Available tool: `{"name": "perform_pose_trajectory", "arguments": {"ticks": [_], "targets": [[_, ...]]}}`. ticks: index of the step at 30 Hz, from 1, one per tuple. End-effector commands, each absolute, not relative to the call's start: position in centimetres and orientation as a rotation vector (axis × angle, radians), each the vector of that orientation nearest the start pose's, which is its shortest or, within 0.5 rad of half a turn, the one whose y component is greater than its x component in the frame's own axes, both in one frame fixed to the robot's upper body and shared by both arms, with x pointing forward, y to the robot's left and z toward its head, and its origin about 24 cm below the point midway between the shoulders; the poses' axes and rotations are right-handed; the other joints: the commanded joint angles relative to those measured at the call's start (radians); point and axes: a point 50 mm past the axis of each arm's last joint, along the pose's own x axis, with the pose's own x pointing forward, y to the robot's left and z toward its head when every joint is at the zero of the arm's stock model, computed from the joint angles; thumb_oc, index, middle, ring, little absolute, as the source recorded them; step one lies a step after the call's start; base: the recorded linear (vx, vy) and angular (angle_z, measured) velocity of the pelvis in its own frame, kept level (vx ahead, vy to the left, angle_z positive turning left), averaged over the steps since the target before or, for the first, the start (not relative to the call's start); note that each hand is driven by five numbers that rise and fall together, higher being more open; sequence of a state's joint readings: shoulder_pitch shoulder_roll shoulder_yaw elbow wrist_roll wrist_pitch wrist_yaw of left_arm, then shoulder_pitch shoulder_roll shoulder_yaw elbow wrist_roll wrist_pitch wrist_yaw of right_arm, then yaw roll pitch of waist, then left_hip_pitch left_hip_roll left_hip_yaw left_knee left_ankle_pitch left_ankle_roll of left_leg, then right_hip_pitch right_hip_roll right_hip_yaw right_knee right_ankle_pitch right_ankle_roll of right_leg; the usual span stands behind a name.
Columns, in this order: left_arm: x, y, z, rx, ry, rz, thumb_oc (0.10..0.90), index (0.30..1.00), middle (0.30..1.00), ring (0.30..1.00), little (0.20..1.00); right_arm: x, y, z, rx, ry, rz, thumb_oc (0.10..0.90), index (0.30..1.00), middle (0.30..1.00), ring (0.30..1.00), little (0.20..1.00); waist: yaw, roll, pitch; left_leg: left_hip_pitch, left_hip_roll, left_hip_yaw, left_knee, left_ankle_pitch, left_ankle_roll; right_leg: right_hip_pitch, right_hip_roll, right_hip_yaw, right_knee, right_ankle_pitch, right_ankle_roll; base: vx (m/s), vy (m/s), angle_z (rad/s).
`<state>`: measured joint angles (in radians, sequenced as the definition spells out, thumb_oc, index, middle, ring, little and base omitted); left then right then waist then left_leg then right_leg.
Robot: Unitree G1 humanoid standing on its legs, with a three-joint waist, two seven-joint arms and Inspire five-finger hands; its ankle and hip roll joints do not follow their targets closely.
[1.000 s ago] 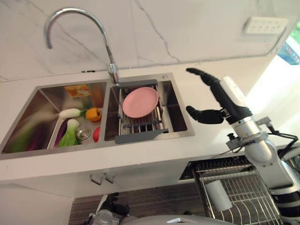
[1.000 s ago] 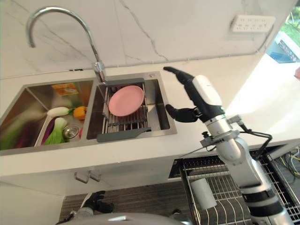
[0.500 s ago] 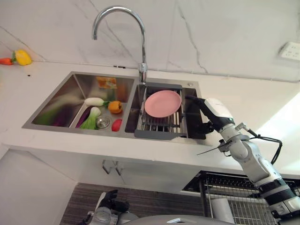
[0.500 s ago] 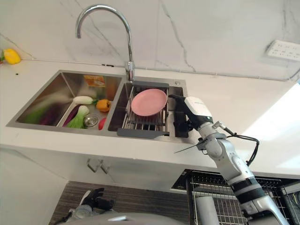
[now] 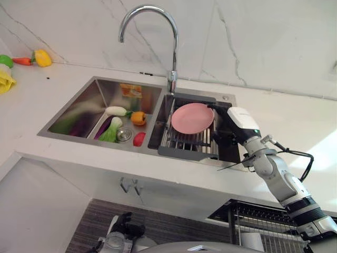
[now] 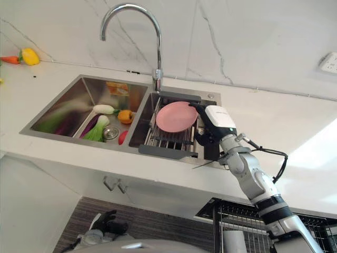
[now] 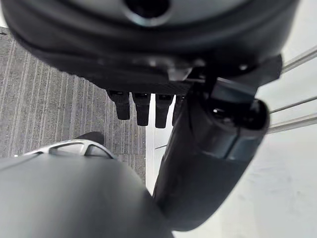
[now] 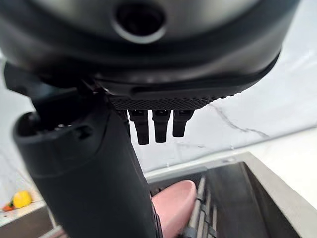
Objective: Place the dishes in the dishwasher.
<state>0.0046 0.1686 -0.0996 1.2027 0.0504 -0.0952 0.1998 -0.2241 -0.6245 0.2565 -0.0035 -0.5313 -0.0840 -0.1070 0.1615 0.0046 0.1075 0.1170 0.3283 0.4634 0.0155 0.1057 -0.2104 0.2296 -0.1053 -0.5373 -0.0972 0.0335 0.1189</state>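
A round, smooth pink plate (image 5: 192,118) is resting tilted on the ribbed wire drain rack (image 5: 185,142) in the right basin of the brushed steel double sink (image 5: 84,103), its face turned up and toward the curved chrome tap (image 5: 152,37). The right robot hand (image 6: 210,124) is being held just beside the plate's rim, fingers straight and relaxed, gripping nothing. The left robot hand (image 7: 143,106) is being hung low over the striped floor, fingers straight. White bench (image 5: 31,100) is surrounding the sink.
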Motion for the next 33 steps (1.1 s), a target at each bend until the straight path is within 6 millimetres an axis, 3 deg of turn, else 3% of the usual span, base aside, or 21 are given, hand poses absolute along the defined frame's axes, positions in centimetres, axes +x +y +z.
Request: {"name": "perform_pose_trajectory", "arguments": {"ticks": [1,7,14,21,28,33], "targets": [[8.6,20.5,-16.7,0.412,1.166,0.085,0.800,0.900,0.900,0.900,0.900,28.6,-17.4,18.9,-1.087,-0.725,-0.008,0.800,0.900,0.900,0.900,0.900,0.019,-0.043,-0.002,-0.056,0.024,-0.001,0.022,0.170,-0.007,0.049,-0.074,0.000,0.039,-0.076,0.032,-0.01,0.013,0.11],[8.3,20.6,-16.7,0.408,1.173,0.091,0.800,0.900,0.900,0.900,0.900,29.0,-16.7,17.6,-1.075,-0.678,0.054,0.800,0.900,0.900,0.900,0.900,0.022,-0.042,-0.005,-0.055,0.018,-0.004,0.016,0.168,-0.004,0.052,-0.081,-0.006,0.039,-0.075,0.034,-0.01,0.007,0.03],[8.1,20.8,-16.7,0.401,1.176,0.099,0.800,0.900,0.900,0.900,0.900,30.4,-17.1,15.5,-1.127,-0.560,0.093,0.800,0.900,0.900,0.900,0.900,0.035,-0.043,-0.006,-0.057,0.011,-0.009,0.006,0.163,0.001,0.056,-0.086,-0.022,0.042,-0.072,0.036,0.00,0.007,0.03],[7.5,21.4,-16.7,0.375,1.200,0.150,0.800,0.900,0.900,0.900,0.900,31.9,-17.7,14.6,-1.185,-0.490,0.074,0.800,0.900,0.900,0.900,0.900,0.061,-0.047,-0.004,-0.067,0.007,-0.021,0.001,0.163,0.003,0.060,-0.089,-0.042,0.043,-0.069,0.037,-0.01,0.009,0.08],[7.0,21.9,-16.7,0.391,1.214,0.162,0.800,0.900,0.900,0.900,0.900,33.5,-18.0,13.7,-1.280,-0.440,0.070,0.800,0.900,0.900,0.900,0.900,0.090,-0.054,0.001,-0.079,0.011,-0.041,-0.003,0.168,0.001,0.065,-0.084,-0.061,0.044,-0.070,0.038,-0.01,0.003,0.13],[6.8,22.3,-16.7,0.428,1.212,0.169,0.800,0.900,0.900,0.900,0.900,34.9,-19.0,12.3,-1.492,-0.387,0.045,0.800,0.900,0.900,0.900,0.900,0.118,-0.062,0.004,-0.083,0.013,-0.074,-0.010,0.172,-0.021,0.080,-0.072,-0.058,0.037,-0.089,0.040,0.01,-0.013,0.12]]}}
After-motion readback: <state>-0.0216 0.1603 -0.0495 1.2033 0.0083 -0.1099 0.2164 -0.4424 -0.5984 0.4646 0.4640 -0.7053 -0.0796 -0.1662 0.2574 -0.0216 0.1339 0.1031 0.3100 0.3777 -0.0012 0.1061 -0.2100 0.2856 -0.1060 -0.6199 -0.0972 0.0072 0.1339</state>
